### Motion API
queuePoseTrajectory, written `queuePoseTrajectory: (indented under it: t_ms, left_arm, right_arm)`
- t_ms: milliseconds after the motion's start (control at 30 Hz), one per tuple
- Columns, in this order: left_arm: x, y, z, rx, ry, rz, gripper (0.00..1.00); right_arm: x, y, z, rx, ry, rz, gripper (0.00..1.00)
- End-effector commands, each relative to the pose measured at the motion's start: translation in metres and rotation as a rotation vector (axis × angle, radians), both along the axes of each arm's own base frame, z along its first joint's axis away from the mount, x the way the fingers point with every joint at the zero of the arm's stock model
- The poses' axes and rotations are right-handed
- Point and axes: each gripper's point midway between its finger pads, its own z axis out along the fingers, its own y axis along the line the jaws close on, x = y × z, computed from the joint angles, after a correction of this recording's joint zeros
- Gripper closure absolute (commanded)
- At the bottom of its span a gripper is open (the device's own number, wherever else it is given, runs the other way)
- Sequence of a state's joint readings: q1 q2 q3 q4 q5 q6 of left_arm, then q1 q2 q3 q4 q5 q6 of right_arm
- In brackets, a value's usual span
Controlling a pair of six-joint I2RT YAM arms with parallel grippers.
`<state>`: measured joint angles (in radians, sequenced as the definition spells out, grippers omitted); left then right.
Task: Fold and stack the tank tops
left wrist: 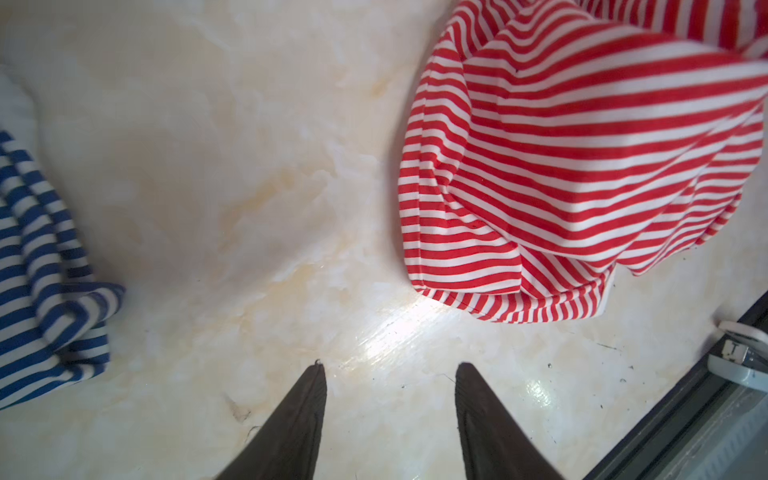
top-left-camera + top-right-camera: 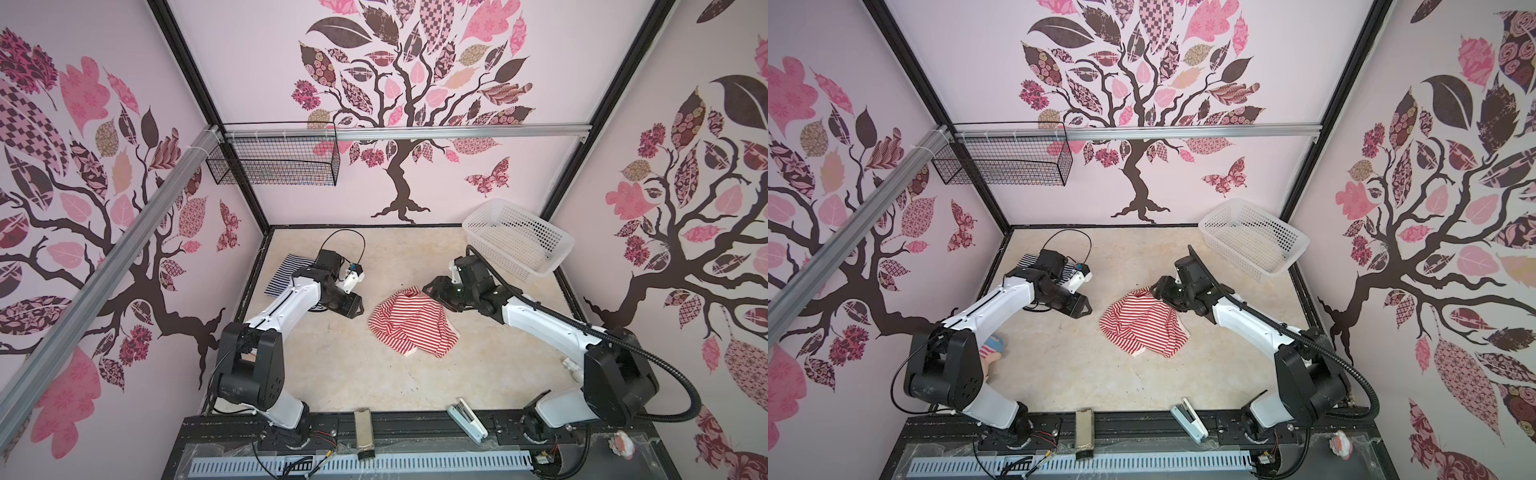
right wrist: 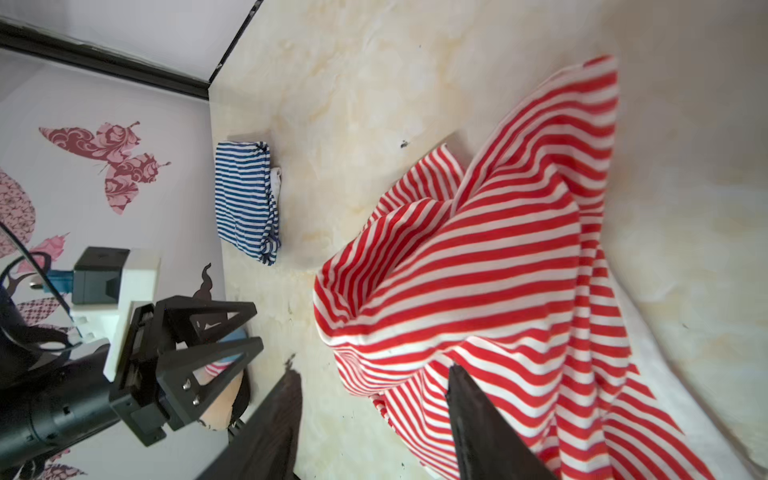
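Observation:
The red-and-white tank top (image 2: 409, 326) (image 2: 1142, 326) lies crumpled in a loose heap mid-table, also seen in the left wrist view (image 1: 582, 166). My right gripper (image 2: 430, 286) (image 3: 374, 372) stands open at the heap's far right edge. One finger is in front of the red cloth (image 3: 498, 270), which is not pinched. The navy-and-white tank top (image 2: 284, 274) (image 3: 245, 199) lies folded at the far left, partly hidden behind the left arm. To the left of the red top, my left gripper (image 2: 353, 305) (image 1: 390, 368) is open over bare table with nothing in it.
A white plastic basket (image 2: 519, 237) sits at the back right. A wire basket (image 2: 274, 162) hangs on the back wall. A stapler (image 2: 467, 419) and a metal block (image 2: 363, 432) lie on the front rail. A plush doll (image 2: 994, 353) is by the left arm's base.

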<state>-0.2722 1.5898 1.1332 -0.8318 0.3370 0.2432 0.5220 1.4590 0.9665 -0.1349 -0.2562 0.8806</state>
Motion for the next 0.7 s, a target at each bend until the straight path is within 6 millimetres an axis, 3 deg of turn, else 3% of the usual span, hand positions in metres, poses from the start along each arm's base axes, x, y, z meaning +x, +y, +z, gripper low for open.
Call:
queuePoseTrajectory:
  t_ms: [0, 167, 333, 500, 600, 667]
  left_arm:
    - [-0.016, -0.024, -0.012, 0.049, 0.034, -0.127, 0.46]
    - [-0.029, -0.050, -0.040, 0.144, 0.058, -0.244, 0.45]
    - [-0.010, -0.051, -0.067, 0.288, 0.061, -0.264, 0.45]
    - [0.051, -0.023, -0.087, 0.581, -0.043, -0.238, 0.45]
    - [0.111, -0.011, -0.080, 0.726, -0.178, -0.196, 0.45]
    - [0.161, 0.001, -0.059, 0.778, -0.278, -0.094, 0.44]
  right_arm:
    - [0.006, -0.008, 0.016, -0.042, -0.089, -0.006, 0.40]
    - [0.001, -0.026, -0.017, -0.185, -0.051, -0.007, 0.40]
    - [-0.001, -0.039, -0.042, -0.276, -0.002, -0.023, 0.40]
    - [-0.007, -0.048, -0.033, -0.273, -0.034, -0.052, 0.40]
    - [-0.009, -0.051, -0.035, -0.280, -0.029, -0.057, 0.40]
    - [-0.010, -0.053, -0.039, -0.295, -0.017, -0.059, 0.40]
